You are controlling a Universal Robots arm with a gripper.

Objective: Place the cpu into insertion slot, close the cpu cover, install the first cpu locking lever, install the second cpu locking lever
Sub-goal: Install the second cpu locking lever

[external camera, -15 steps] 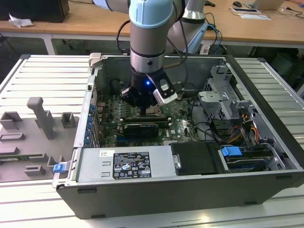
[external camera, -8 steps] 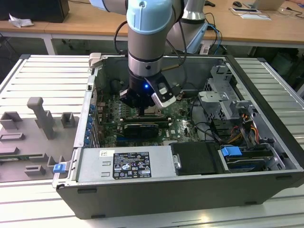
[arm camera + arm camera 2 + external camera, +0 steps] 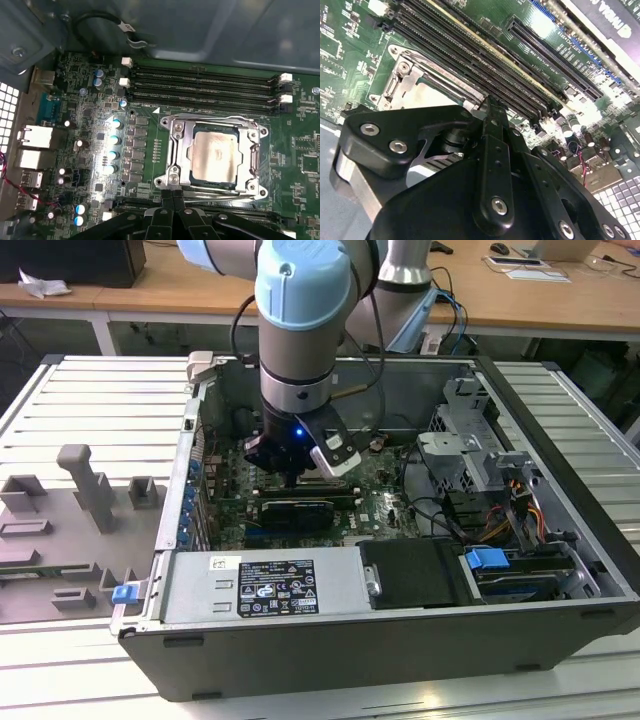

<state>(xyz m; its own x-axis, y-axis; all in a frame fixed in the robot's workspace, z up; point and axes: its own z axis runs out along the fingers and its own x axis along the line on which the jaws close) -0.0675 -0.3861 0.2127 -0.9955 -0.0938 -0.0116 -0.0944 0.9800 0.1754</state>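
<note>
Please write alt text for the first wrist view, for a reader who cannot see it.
A pale silver-beige cpu sits in the insertion slot on a green motherboard, with the cpu cover lying closed around it. The black gripper hangs beside the slot, and long black memory slots run along its far side.

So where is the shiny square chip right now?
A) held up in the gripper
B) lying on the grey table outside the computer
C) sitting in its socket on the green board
C: in the first wrist view the cpu lies flat inside the insertion slot, framed by the metal cpu cover.
</note>
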